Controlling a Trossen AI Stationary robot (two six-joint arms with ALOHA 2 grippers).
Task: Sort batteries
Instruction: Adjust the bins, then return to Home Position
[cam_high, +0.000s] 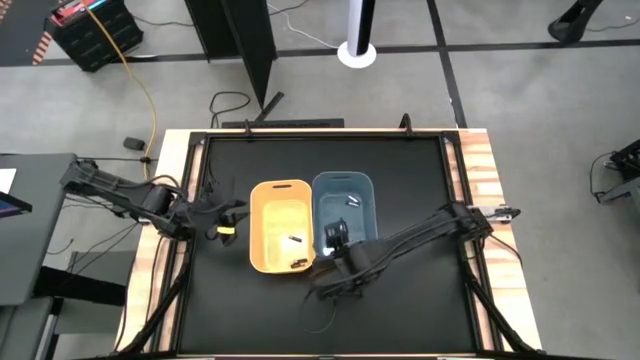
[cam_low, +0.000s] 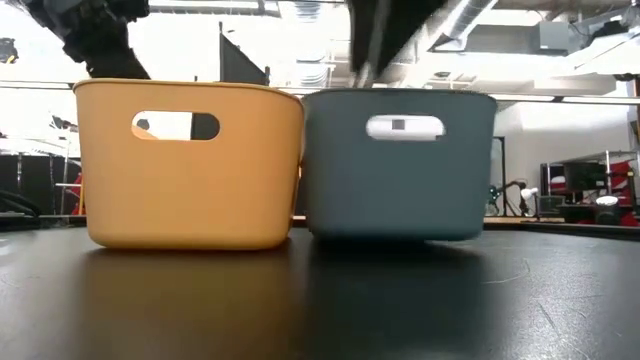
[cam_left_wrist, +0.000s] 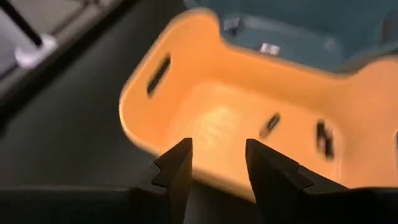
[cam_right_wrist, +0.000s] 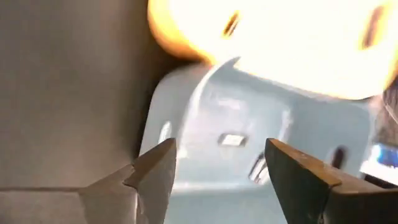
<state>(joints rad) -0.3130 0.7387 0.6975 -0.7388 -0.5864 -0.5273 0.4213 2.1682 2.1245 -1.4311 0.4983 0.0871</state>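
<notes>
On the black worktop (cam_high: 410, 310) a yellow bin (cam_high: 262, 215) and a blue bin (cam_high: 364, 190) stand side by side, touching. The yellow bin holds three dark batteries (cam_high: 295, 241), and the blue bin holds pale batteries (cam_high: 352, 200) near its far end. The left hand (cam_high: 226, 212) hovers just beside the yellow bin on the side away from the blue bin, fingers (cam_left_wrist: 177, 171) narrowly apart and empty, while the right hand (cam_high: 335, 238) hangs over the blue bin's near end, fingers (cam_right_wrist: 152, 174) spread wide and empty.

Overhead view straight down, low view level at tabletop, both wrist views close, all sharing yellow bin (cam_high: 279, 226).
</notes>
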